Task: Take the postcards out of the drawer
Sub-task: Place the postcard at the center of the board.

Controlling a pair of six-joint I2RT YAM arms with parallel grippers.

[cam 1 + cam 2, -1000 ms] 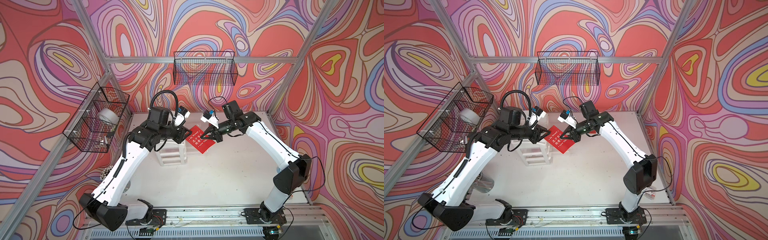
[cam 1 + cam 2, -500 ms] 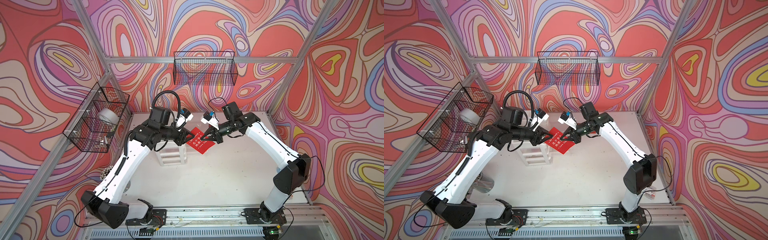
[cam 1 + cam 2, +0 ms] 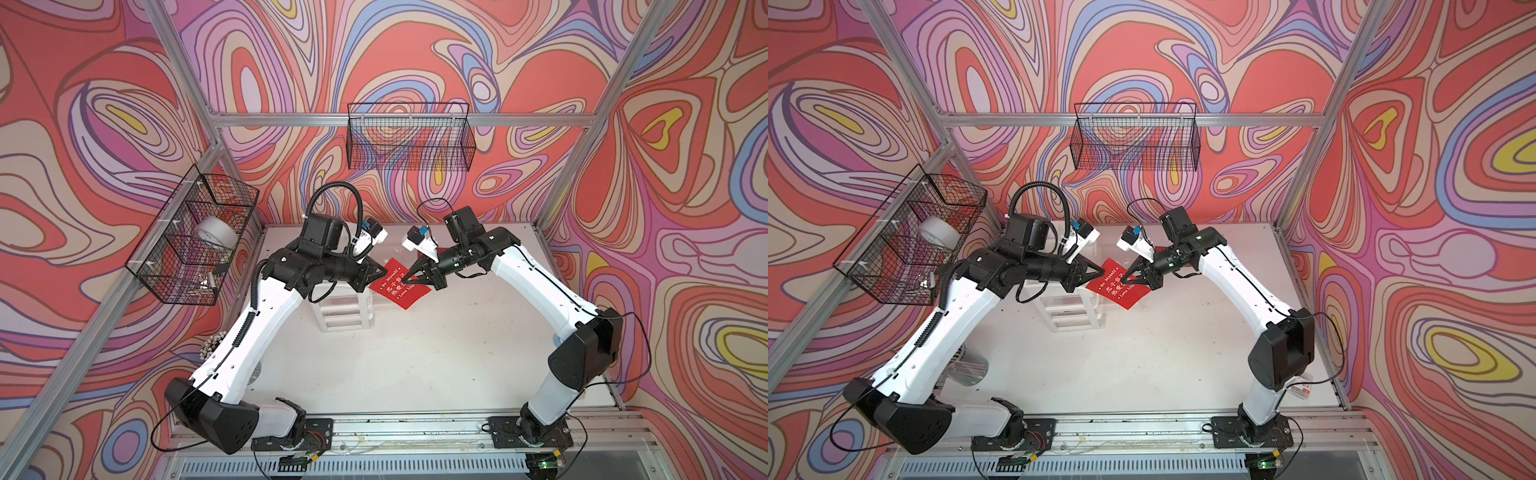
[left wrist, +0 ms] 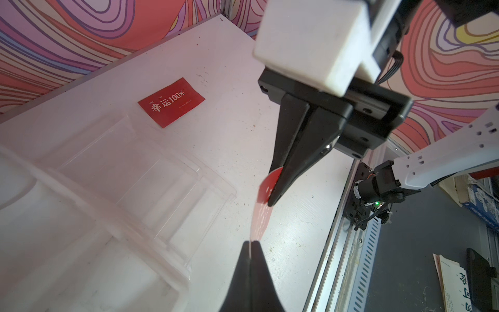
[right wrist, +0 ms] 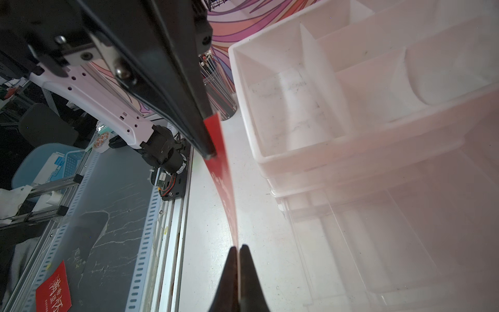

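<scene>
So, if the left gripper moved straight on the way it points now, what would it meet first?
Probably the right gripper: both are shut on the same postcard, tip facing tip, and the left gripper points along the card towards it.

Saw a black wire basket (image 3: pixel 409 141) on the back wall, a second basket (image 3: pixel 174 282) at the side holding a tape roll (image 3: pixel 216 236), a metal cup (image 3: pixel 970 370) on the table (image 3: pixel 415 357).
</scene>
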